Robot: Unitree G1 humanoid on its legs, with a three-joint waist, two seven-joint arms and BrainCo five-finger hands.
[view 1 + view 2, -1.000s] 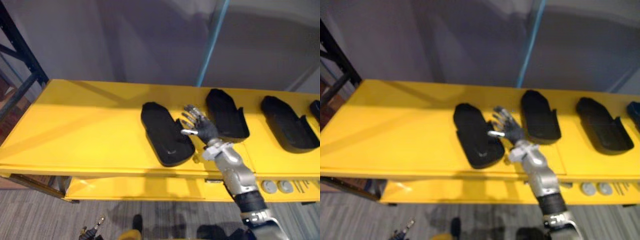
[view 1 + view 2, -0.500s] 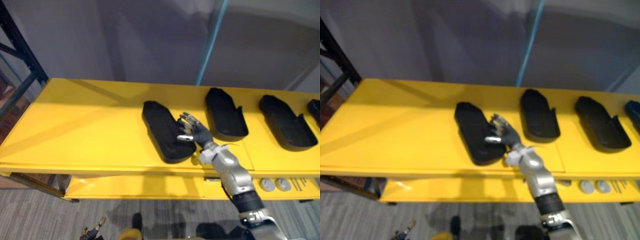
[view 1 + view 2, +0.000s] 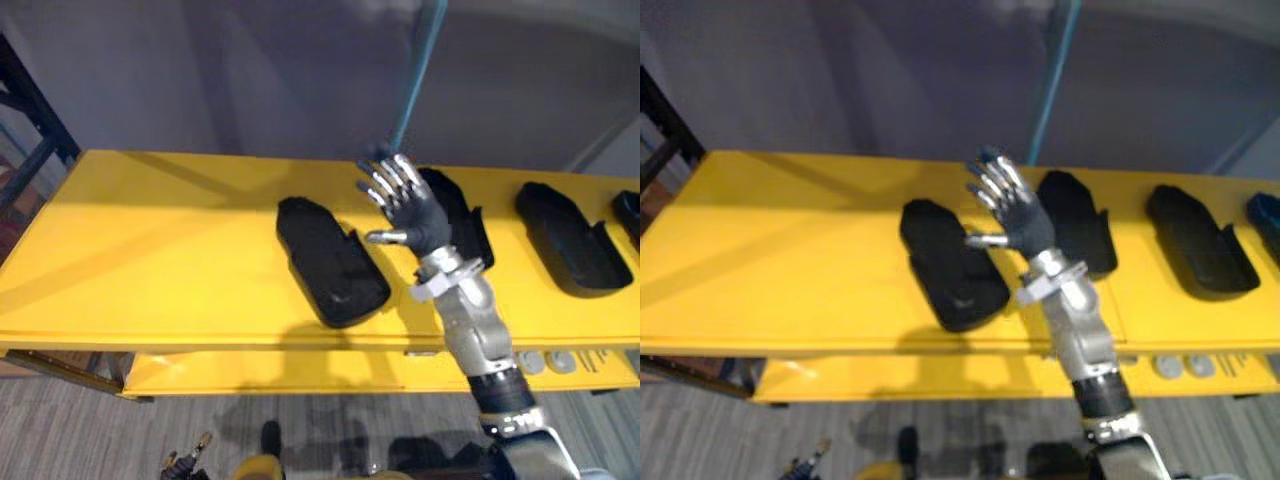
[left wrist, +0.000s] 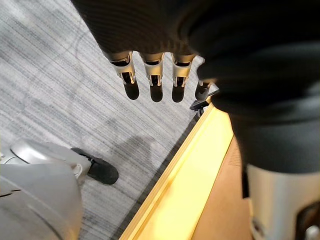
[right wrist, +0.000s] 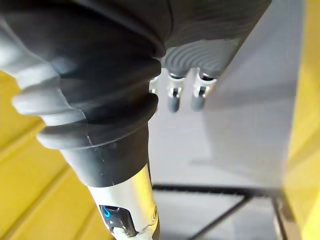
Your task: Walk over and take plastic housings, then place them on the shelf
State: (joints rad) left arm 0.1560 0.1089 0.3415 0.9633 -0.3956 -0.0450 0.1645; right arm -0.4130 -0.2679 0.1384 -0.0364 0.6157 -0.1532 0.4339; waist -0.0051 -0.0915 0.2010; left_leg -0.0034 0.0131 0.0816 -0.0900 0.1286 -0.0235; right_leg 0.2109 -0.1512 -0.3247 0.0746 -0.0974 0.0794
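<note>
Fingers [image 3: 386,186] of right hand [image 3: 421,219] spread empty above black plastic housings [image 3: 330,262]; left hand [image 4: 153,75] relaxed.

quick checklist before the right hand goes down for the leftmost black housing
1. right hand open and empty: ok.
2. leftmost housing lying flat on the yellow shelf: ok.
3. nothing resting on that housing: ok.
4. second housing apart from it: ok.
5. left hand empty, fingers relaxed over the floor: ok.
6. height of the right hand above the shelf: cannot tell.
</note>
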